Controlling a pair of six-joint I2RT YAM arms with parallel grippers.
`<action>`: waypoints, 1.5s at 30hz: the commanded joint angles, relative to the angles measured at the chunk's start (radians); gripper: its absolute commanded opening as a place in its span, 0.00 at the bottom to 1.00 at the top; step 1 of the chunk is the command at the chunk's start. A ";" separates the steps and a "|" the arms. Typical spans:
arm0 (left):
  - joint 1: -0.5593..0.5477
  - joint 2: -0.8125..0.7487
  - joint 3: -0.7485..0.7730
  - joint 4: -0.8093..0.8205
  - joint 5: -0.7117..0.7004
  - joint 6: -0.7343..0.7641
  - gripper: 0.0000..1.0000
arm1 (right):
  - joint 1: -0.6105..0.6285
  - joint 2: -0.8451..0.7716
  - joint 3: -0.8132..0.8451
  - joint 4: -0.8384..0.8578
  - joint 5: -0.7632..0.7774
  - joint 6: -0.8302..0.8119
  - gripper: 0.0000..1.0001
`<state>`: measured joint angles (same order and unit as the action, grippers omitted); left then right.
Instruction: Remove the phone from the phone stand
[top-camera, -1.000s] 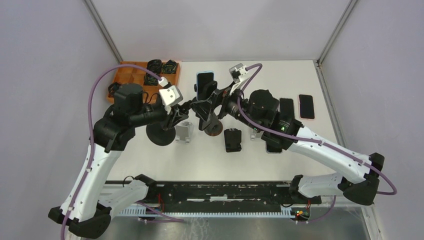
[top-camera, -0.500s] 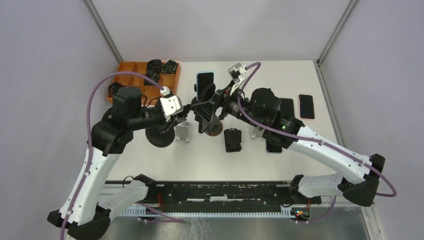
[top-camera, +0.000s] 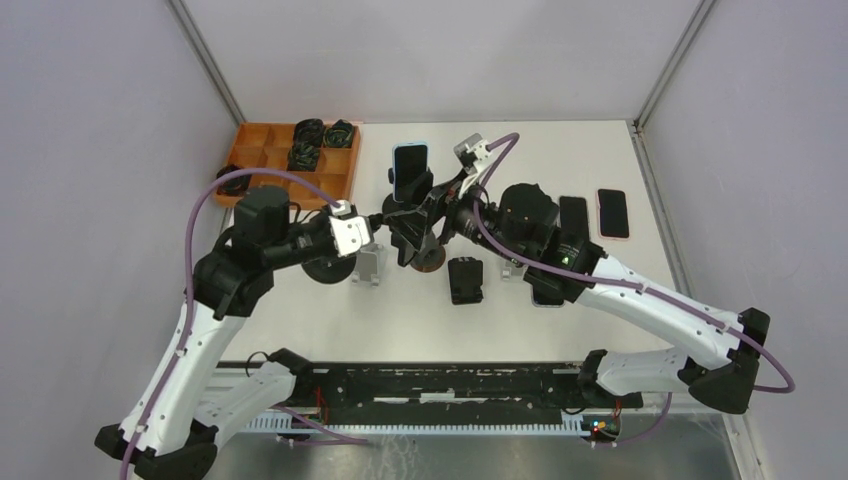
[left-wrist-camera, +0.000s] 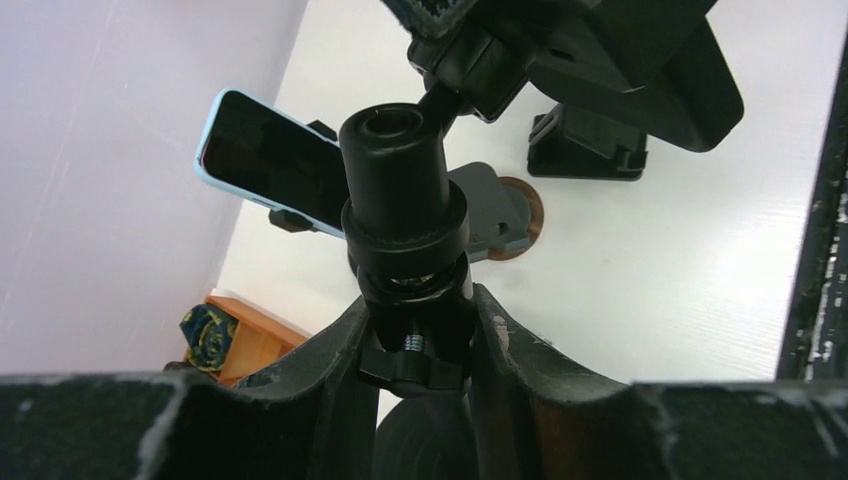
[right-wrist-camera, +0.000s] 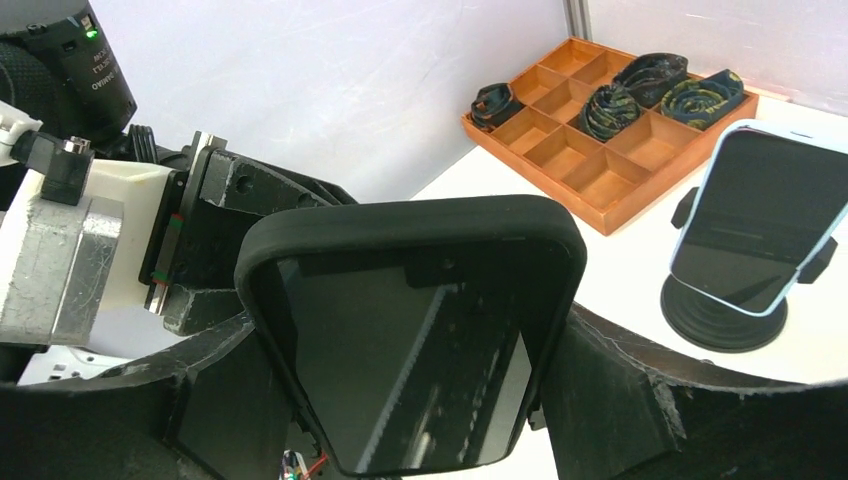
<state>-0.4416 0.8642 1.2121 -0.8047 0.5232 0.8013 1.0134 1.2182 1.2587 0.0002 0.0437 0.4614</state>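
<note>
White desk (top-camera: 540, 140), pale lilac walls on three sides.

Left gripper (left-wrist-camera: 415, 320): fingers (left-wrist-camera: 340, 340) set narrow, clamped on the black stem of the phone stand (left-wrist-camera: 400, 190), one finger on each side, just below the stem's knurled collar. A thin rod runs from the top of the stem to the stand's head.

Right gripper (top-camera: 430, 215): fingers (right-wrist-camera: 610, 390) spread wide and bearing on the two long edges of the phone (right-wrist-camera: 420, 330), black case, screen facing the wrist camera. Phone is at the head of the stand, raised over the middle of the desk, a little toward the far edge. Cannot tell whether the cradle still clamps it.

Also on the desk:
- blue-cased phone (top-camera: 409, 170), upright on its own round stand near the middle of the far edge
- orange tray (top-camera: 265, 150) at the far left corner, dark coiled items in some compartments
- two flat phones (top-camera: 613, 212) near the right edge
- small black holder (top-camera: 465, 280) near the centre
</note>
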 joint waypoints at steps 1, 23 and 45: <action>0.004 -0.019 -0.071 -0.056 -0.230 0.155 0.02 | -0.021 -0.168 0.035 0.375 0.191 0.014 0.13; -0.001 -0.045 -0.150 0.049 -0.386 0.156 0.02 | -0.035 -0.264 0.010 0.335 0.316 0.064 0.02; -0.002 -0.032 -0.172 0.076 -0.447 0.226 0.02 | -0.081 -0.284 0.179 0.135 0.409 -0.019 0.02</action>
<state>-0.4843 0.8284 1.0622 -0.5491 0.3614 0.9066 1.0000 1.0927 1.2770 -0.1799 0.1757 0.4458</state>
